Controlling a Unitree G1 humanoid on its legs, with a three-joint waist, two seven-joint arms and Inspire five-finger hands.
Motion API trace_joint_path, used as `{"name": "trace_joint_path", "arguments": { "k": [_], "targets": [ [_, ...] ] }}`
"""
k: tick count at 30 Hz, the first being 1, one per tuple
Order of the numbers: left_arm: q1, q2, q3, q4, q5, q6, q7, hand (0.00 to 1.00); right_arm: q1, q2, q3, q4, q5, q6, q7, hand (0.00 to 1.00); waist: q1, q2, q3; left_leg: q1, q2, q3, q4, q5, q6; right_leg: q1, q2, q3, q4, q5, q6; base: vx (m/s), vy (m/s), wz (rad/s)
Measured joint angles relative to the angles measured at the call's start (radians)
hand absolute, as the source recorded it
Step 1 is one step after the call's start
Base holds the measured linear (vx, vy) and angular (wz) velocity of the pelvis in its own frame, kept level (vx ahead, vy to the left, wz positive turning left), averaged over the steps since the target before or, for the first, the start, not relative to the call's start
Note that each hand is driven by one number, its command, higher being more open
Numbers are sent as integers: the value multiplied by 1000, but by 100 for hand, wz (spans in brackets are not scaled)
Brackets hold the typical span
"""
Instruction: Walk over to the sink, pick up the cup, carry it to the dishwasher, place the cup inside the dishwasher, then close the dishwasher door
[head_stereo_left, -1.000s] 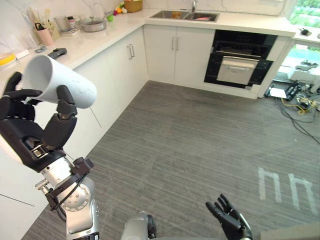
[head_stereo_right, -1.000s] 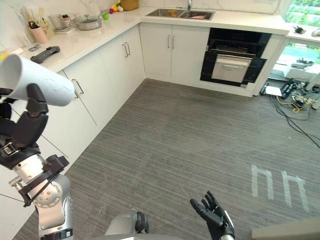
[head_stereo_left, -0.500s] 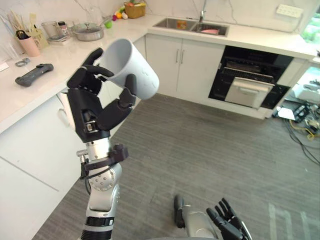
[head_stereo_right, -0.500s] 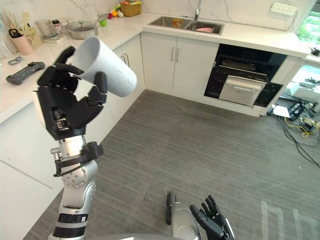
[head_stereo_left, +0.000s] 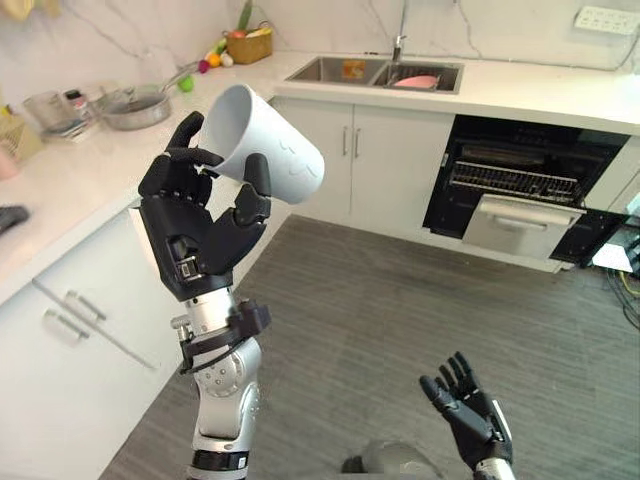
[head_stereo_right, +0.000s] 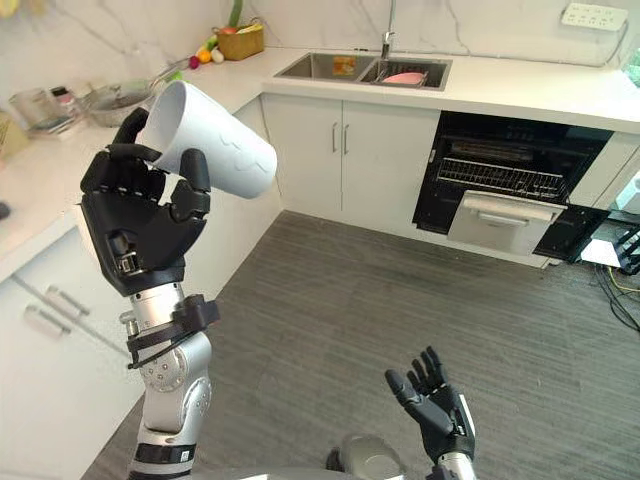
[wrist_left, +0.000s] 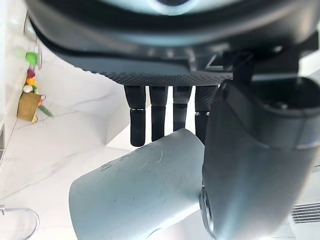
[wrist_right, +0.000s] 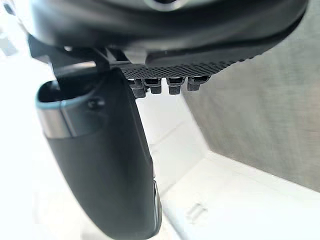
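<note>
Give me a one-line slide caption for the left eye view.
Left hand grips a tilted white cup, open dishwasher ahead, right hand open.

Left hand (head_stereo_left: 200, 240): matte black, blocky palm, small white label. Left forearm (head_stereo_left: 225, 395): silver-grey, round screw-ringed joint, black cable bracket at wrist. Right hand (head_stereo_left: 470, 415): black too.

Bright, even daylight fills the kitchen. The white cylindrical cup (head_stereo_left: 268, 150) is lit on its upper side and shaded grey where the dark left hand (head_stereo_left: 200, 235) curls round it. Left of the cup, the white stone worktop (head_stereo_left: 90, 170) glares almost featureless. Right of the cup, the black open dishwasher (head_stereo_left: 525, 185) is dark inside. Below the cup, the grey striped floor (head_stereo_left: 380, 310) is softly lit. In the left wrist view the wall behind the cup washes out to white
</note>
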Motion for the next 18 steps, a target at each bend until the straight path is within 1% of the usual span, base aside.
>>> {"name": "trace_joint_path", "arguments": {
  "k": [1, 2, 3, 4, 5, 6, 7, 8, 9, 10, 11, 12, 13, 14, 15, 16, 17, 18],
  "targets": [
    [1, 0, 5, -8, -2, -7, 1, 0, -20, -34, 21, -53, -1, -2, 30, 100, 11, 0, -3, -28, -25, 42, -218, -39, 2, 51, -1, 49, -39, -3, 6, 621, 16, -110],
    [3, 1, 5, -17, -1, -9, 4, 0, -37, -53, 36, -74, 0, -4, 43, 100, 15, 0, -3, -35, -44, 43, -336, -39, -1, 72, -2, 74, -47, -11, 13, 622, 82, -122],
    [7, 6, 2, -31, 1, -19, 16, 0, -76, -82, 62, -106, 0, -6, 66, 100, 24, -6, -4, -47, -82, 5, -530, -26, -16, 106, -8, 123, -46, -43, 24, 773, 186, -128],
    [12, 14, -6, -29, 2, -26, 28, 0, -110, -94, 80, -129, 1, -11, 71, 100, 30, -19, -11, -59, -125, -31, -626, 37, -22, 136, -25, 165, -29, -96, 35, 787, 213, -127],
    [18, 20, -10, -24, 2, -27, 34, 0, -122, -96, 92, -135, 3, -15, 71, 100, 32, -28, -19, -58, -143, -35, -646, 78, -17, 151, -39, 182, -18, -123, 44, 843, 255, -113],
    [27, 30, -18, -6, -9, -35, 39, 0, -137, -91, 112, -134, 13, -25, 61, 100, 31, -50, -45, -44, -181, -27, -647, 128, 21, 176, -75, 199, 15, -165, 75, 604, 177, -57],
    [18, 39, -28, 24, -26, -44, 32, 0, -139, -72, 119, -132, 15, -25, 41, 100, 13, -80, -65, -32, -212, -11, -637, 108, 38, 172, -115, 187, 65, -189, 105, 788, 165, -25],
    [-6, 41, -40, 61, -48, -45, 18, 0, -153, -53, 119, -131, 10, -23, 0, 100, -2, -103, -61, -3, -229, 0, -603, 71, 73, 145, -136, 159, 182, -175, 146, 761, 116, 2],
    [-16, 49, -51, 90, -59, -44, 17, 0, -163, -28, 123, -129, -2, -7, -37, 100, -2, -121, -48, 24, -229, 9, -565, 47, 86, 116, -139, 118, 305, -128, 217, 721, 93, -9],
    [-18, 57, -58, 105, -67, -42, 20, 0, -164, -5, 126, -130, -3, 0, -55, 100, -2, -134, -38, 50, -229, 11, -555, 34, 91, 85, -142, 83, 405, -70, 261, 609, 90, -32],
    [-18, 66, -67, 128, -64, -36, 32, 0, -150, 28, 137, -133, -2, 1, -70, 100, 0, -152, -34, 164, -238, -6, -652, -4, 77, -19, -183, 6, 644, 101, 237, 572, 27, -30],
    [-23, 67, -66, 129, -58, -34, 56, 0, -155, 31, 146, -139, -4, 0, -59, 100, -9, -157, -34, 243, -241, -19, -736, -34, 36, -107, -226, -60, 802, 76, 181, 536, -6, -24],
    [-30, 65, -66, 131, -49, -30, 81, 0, -156, 28, 150, -148, -13, 0, -48, 100, -21, -163, -35, 291, -243, -18, -767, -37, 41, -181, -264, -99, 873, 36, 120, 619, -85, 1],
    [-48, 58, -67, 131, -8, -24, 110, 0, -138, 24, 151, -198, -31, 0, -31, 100, -45, -136, -18, 366, -218, -30, -820, -38, 42, -275, -278, -140, 844, -4, 109, 567, -110, 19],
    [-72, 58, -67, 132, 14, -20, 122, 0, -124, 24, 153, -241, -32, 0, -24, 100, -54, -125, -10, 396, -201, -35, -842, -38, 42, -321, -277, -152, 764, -21, 121, 584, -119, 25],
    [-89, 61, -67, 132, 24, -19, 129, 0, -119, 24, 155, -267, -32, 0, -20, 100, -59, -121, -8, 413, -188, -38, -852, -38, 42, -347, -276, -159, 679, -29, 122, 506, -158, 28],
    [-129, 68, -65, 131, 23, -19, 135, 0, -114, 24, 156, -321, -32, -2, -16, 100, -68, -121, -8, 448, -161, -39, -860, -54, 16, -381, -274, -170, 417, -18, 130, 436, -166, 23],
    [-139, 71, -64, 131, 23, -19, 135, 0, -112, 24, 156, -341, -32, -7, -18, 100, -69, -124, -10, 464, -152, -37, -856, -71, -9, -375, -267, -173, 283, 18, 129, 580, -239, 16]
  ]
}}
